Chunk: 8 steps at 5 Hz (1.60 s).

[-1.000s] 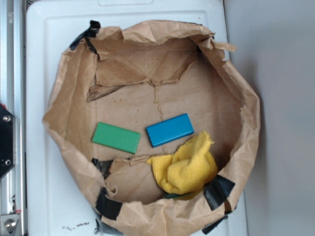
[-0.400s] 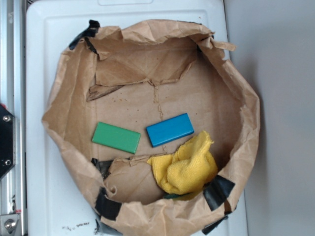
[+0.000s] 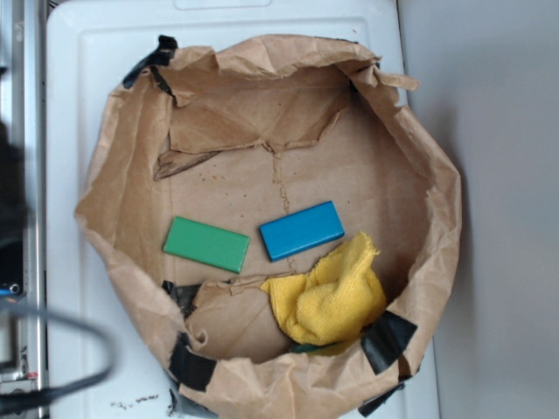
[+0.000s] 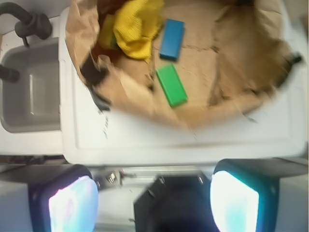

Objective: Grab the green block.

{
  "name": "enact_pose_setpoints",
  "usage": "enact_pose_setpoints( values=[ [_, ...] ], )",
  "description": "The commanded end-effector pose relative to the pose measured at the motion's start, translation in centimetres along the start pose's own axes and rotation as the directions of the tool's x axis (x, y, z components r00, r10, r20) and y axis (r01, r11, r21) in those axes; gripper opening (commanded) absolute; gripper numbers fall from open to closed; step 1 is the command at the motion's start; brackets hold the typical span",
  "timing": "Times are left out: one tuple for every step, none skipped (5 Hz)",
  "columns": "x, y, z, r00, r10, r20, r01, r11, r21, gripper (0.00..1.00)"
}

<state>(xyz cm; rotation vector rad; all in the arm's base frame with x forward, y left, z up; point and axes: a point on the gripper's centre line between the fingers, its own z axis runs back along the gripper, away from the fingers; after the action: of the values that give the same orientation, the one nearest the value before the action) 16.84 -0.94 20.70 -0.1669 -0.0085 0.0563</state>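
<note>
1. Jaws spread wide, empty; gripper well apart from the bag, outside its rim.
2. One green block, flat on the paper bag floor, at nine o'clock of one blue block.
3. One yellow cloth at five o'clock.
4. Wrist view blurred; arm a dark smear, cut off at the exterior view's left edge.

I seem to work in a toy kitchen: a white countertop beside a small grey sink with a dark faucet.
</note>
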Motion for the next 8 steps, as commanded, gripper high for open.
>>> enact_pose_setpoints(
  values=[
    [7.4,3.2,-3.5,0.990,-0.034,0.136,0.031,0.999,0.024,1.00],
    [7.4,3.2,-3.5,0.990,-0.034,0.136,0.031,0.999,0.024,1.00],
    [7.4,3.2,-3.5,0.990,-0.034,0.136,0.031,0.999,0.024,1.00],
    [7.4,3.2,-3.5,0.990,-0.034,0.136,0.031,0.999,0.024,1.00],
    [7.9,4.4,-7.5,0.987,-0.048,0.155,0.041,0.998,0.049,1.00],
    [9.0,5.2,-10.2,0.990,-0.064,0.126,0.059,0.997,0.042,1.00],
    [9.7,5.2,-12.8,0.994,-0.113,0.013,0.112,0.994,0.015,1.00],
    [9.2,4.9,-14.7,0.985,-0.167,-0.052,0.168,0.986,0.001,1.00]
  ],
)
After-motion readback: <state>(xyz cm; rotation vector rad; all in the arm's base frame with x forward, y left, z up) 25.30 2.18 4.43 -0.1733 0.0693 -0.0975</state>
